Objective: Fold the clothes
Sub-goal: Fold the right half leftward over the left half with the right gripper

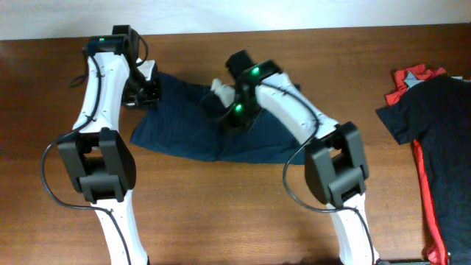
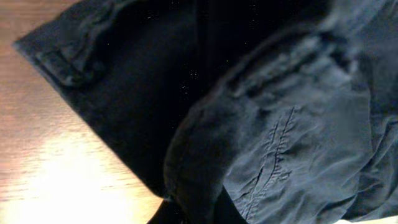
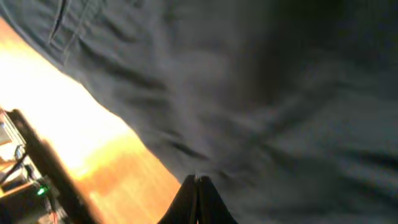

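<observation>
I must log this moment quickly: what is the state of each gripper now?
Left gripper: closed on the edge of the shorts.
Right gripper: closed; whether it pinches the shorts cannot be told.

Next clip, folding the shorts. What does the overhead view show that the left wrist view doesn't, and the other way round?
Only overhead: the left arm and right arm, the whole outline of the shorts, and a black shirt lying over a red garment at the right edge.
Only left wrist: close detail, with a stitched seam, a thick hem and cloth bunched up at the bottom of the frame.
Both: the dark blue shorts on the wooden table.
</observation>
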Action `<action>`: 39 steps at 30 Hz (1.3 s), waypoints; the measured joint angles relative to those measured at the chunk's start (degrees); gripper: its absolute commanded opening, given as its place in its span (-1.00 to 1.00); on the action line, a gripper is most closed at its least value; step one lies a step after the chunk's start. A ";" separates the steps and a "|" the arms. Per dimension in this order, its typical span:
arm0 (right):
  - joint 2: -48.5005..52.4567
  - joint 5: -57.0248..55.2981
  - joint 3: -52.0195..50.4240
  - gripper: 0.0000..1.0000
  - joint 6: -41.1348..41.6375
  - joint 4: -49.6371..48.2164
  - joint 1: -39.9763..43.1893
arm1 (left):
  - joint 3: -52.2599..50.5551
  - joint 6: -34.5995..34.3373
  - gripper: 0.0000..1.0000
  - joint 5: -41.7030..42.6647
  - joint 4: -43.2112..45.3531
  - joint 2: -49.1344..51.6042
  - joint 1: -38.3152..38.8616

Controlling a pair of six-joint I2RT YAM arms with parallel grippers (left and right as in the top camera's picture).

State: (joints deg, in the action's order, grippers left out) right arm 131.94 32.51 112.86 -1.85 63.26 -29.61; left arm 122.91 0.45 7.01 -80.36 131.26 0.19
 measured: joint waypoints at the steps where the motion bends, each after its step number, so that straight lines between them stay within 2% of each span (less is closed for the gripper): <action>1: 0.00 -0.66 -1.49 -0.92 0.92 -1.64 -1.36 | 0.07 0.00 -0.99 0.00 0.09 0.00 0.48; 9: -0.76 -5.62 -15.23 -0.92 7.48 -16.74 -8.48 | 3.08 0.00 -0.99 -1.55 -2.43 0.00 2.16; 11: -0.74 -5.51 -14.62 -0.92 7.87 -14.62 -8.48 | 5.16 0.02 -0.99 -1.75 -4.28 0.13 2.21; 14: -0.81 -5.62 -8.41 -0.92 6.40 -2.56 -7.74 | 9.05 0.02 -0.99 -2.56 -5.84 0.13 2.21; 16: -1.68 -5.75 -4.00 -0.92 5.75 0.87 -6.78 | 11.17 0.00 -0.99 -2.97 -6.21 0.13 2.16; 23: -6.45 -6.56 0.20 -0.92 4.79 1.31 -3.72 | 14.58 0.02 -0.97 -3.21 -8.96 0.13 2.10; 29: -5.44 -7.06 -5.97 -0.92 5.95 -9.97 -4.79 | 14.73 0.02 -0.95 -3.28 -9.22 0.13 2.12; 34: -3.82 -7.23 -19.26 -0.90 7.61 -24.33 -5.92 | 14.80 0.00 -0.94 -3.43 -9.38 0.13 2.23; 39: -3.74 -5.88 -21.99 -0.92 9.66 -28.20 -5.90 | 16.46 0.02 -0.94 -3.41 -11.54 0.15 2.54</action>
State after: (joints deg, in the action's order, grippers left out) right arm 128.20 26.63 90.87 7.81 35.07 -35.51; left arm 139.37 0.47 3.60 -91.90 131.41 2.72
